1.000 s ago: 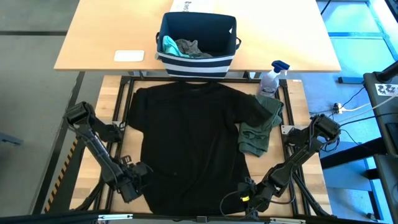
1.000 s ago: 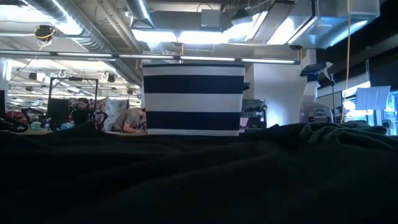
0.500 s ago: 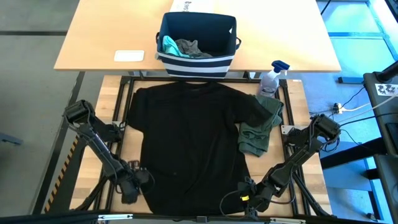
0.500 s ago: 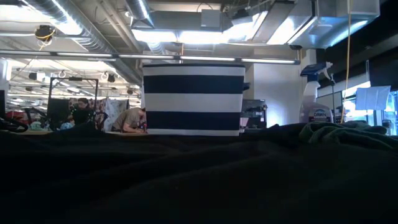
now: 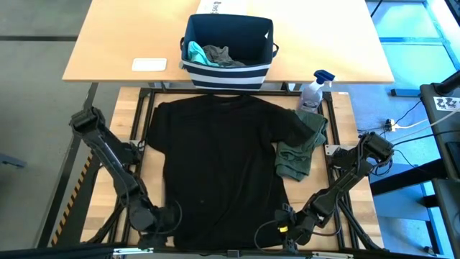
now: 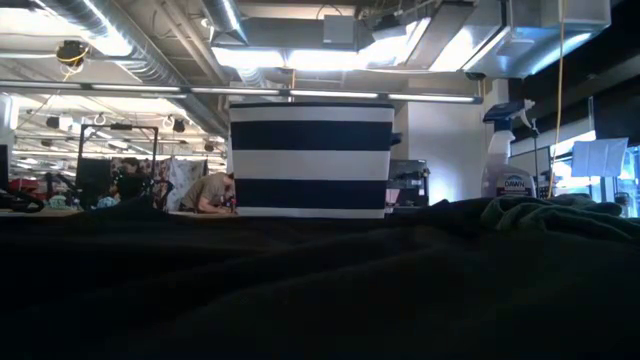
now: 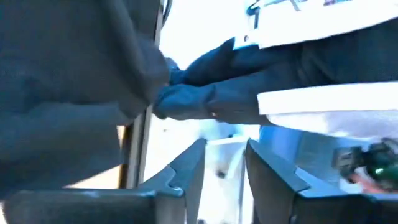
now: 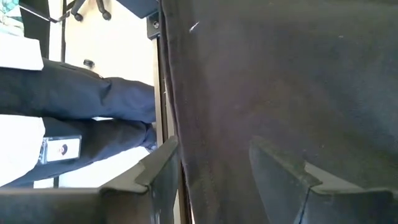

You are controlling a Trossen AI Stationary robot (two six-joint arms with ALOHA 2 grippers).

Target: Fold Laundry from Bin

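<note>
Your left pincer (image 5: 167, 221) sits at the black T-shirt's (image 5: 223, 169) near-left hem, parted, nothing between its fingers (image 7: 186, 171). Your right pincer (image 5: 282, 224) straddles the near-right hem edge, parted. Olive-green piece (image 5: 302, 147) lies under the right sleeve. Farther off, striped bin (image 5: 228, 43) holds teal piece (image 5: 194, 50) and a grey garment (image 5: 221, 55).

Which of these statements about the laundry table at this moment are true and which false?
1. The black T-shirt lies spread flat on the table. True.
2. The bin is empty. False: a teal piece and a grey piece lie in it.
3. The olive-green piece lies at the black T-shirt's right edge. True.
4. The spray bottle stands inside the bin. False: it stands outside, right of it.
5. The left gripper is at the T-shirt's collar. False: it is at the bottom hem's left corner.
</note>
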